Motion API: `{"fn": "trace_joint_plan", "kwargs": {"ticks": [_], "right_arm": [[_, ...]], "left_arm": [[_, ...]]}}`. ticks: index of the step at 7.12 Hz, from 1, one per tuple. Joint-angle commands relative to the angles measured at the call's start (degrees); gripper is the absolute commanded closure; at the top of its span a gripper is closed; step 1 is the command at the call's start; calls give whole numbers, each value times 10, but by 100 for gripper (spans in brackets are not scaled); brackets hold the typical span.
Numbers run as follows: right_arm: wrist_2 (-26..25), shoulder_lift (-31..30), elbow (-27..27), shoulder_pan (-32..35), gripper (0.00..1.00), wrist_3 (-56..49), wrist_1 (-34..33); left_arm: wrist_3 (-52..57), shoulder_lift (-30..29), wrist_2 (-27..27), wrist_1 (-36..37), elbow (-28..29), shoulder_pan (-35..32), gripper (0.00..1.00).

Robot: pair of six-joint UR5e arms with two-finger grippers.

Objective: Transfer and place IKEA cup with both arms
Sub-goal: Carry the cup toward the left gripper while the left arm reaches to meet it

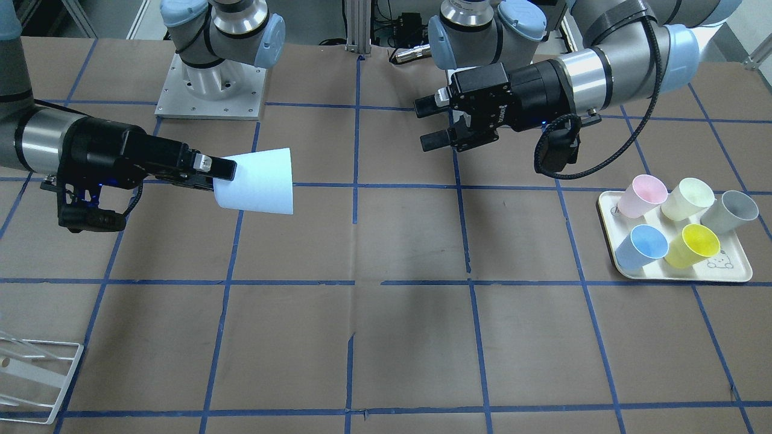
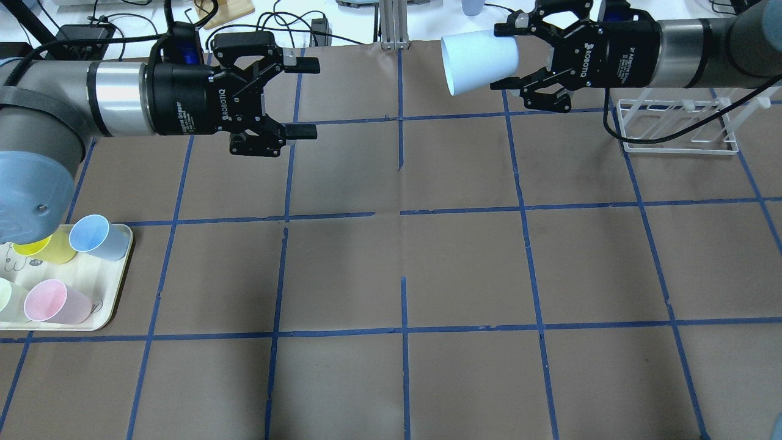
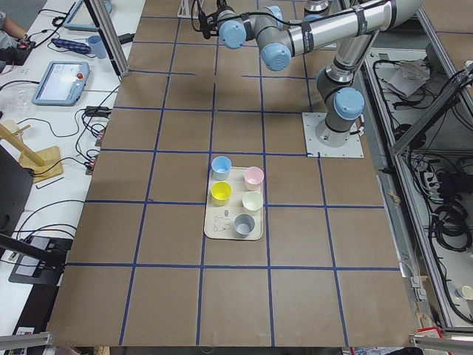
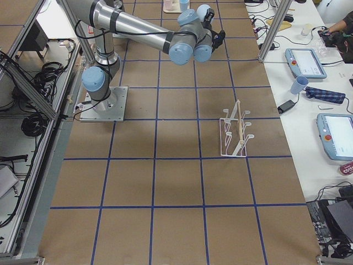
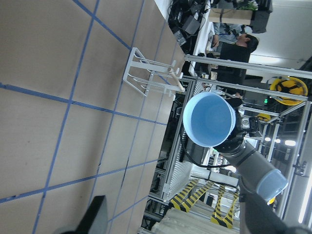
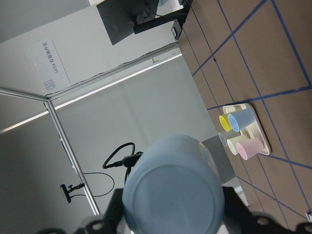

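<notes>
Two sets of fingers face each other above the table (image 2: 403, 263), well apart – open brown surface lies between and beneath them. On the robot's right, the right fingers (image 1: 220, 170) clamp the IKEA cup (image 1: 259, 181) at its narrow base. It hangs on its side in the air, mouth toward the left fingers (image 1: 429, 141), which are spread wide and hold nothing. A tray (image 1: 681, 274) of five cups sits at the table's left end; a wire rack (image 2: 672, 131) stands near the right end.
</notes>
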Motion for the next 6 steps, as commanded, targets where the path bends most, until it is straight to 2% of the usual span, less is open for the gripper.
{"fn": "trace_joint_plan", "kwargs": {"ticks": [1,2,3,4,6], "right_arm": [[16,0,15,13,100,1,45],[16,0,14,14,100,1,76],[16,-2,12,17,100,1,79],[16,-2,12,28,100,1,79],[24,0,14,55,100,1,79]], "left_arm": [[-71,-20,-41,65,5,-29,0],[-102,-41,-42,129,5,-30,0],[-108,-64,-43,158,6,-42,0],[-111,-83,-67,175,8,-61,0],[-148,-108,-72,183,48,-104,0]]}}
